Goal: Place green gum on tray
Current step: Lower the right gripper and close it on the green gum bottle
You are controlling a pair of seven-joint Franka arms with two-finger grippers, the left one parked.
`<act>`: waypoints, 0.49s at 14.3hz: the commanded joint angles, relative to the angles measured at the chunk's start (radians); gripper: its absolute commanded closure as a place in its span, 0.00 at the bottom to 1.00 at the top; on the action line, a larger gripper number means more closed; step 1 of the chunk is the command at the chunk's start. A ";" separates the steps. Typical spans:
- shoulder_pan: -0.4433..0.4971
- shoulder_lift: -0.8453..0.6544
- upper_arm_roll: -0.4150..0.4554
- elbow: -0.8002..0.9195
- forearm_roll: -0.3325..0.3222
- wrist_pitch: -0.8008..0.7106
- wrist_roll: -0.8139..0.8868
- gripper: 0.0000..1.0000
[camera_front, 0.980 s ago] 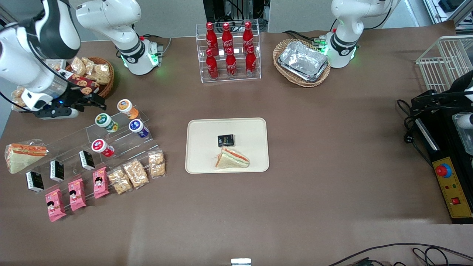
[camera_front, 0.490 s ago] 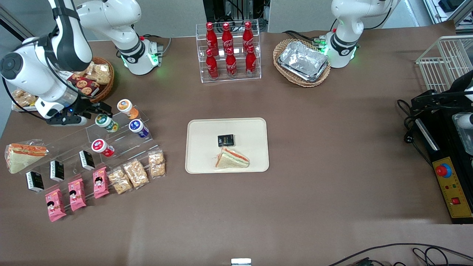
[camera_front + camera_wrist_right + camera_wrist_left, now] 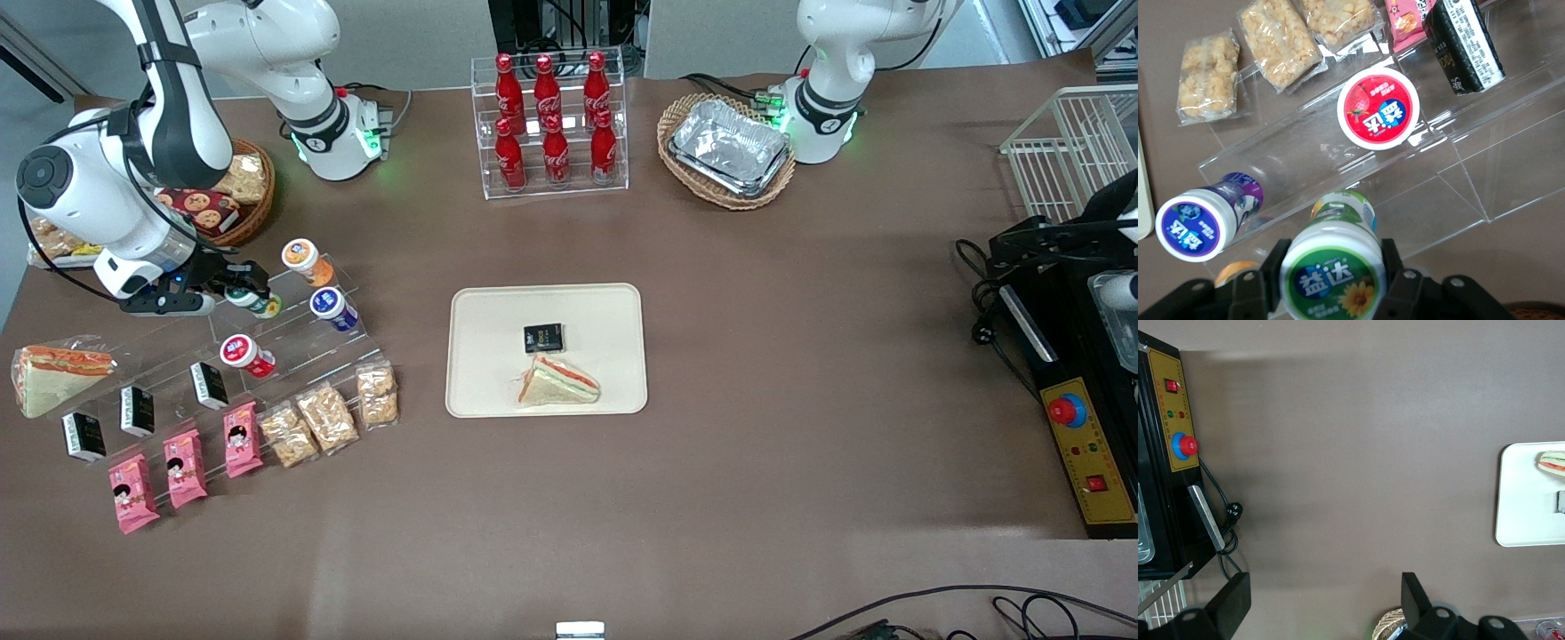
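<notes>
The green gum (image 3: 1331,280) lies tilted on an upper step of a clear stepped shelf (image 3: 293,342), its green-and-white lid with a sunflower mark facing the right wrist camera. My gripper (image 3: 1331,268) is closing on the green gum, one black finger (image 3: 1277,263) on each side of the lid. From the front, the gripper (image 3: 242,293) covers part of the lid and only part of the gum (image 3: 261,306) shows. The cream tray (image 3: 498,311) lies flat at the table's middle, well apart from the shelf, toward the parked arm's end.
Orange-lidded (image 3: 302,256), blue-lidded (image 3: 329,304) and red-lidded (image 3: 238,350) canisters share the shelf beside the gum. A sandwich (image 3: 558,382) and a black packet (image 3: 543,338) lie on the tray. Snack bags (image 3: 327,416) and pink packs (image 3: 185,467) lie nearer the front camera.
My gripper has come down from beside the snack basket onto the shelf and now closes round the green gum's lid. The gum still rests on its step.
</notes>
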 commanded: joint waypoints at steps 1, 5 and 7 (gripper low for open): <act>-0.008 -0.007 0.003 -0.004 -0.015 0.014 0.005 0.65; -0.008 -0.025 0.003 0.057 -0.017 -0.071 -0.003 0.68; -0.006 -0.021 0.004 0.155 -0.015 -0.184 -0.004 0.68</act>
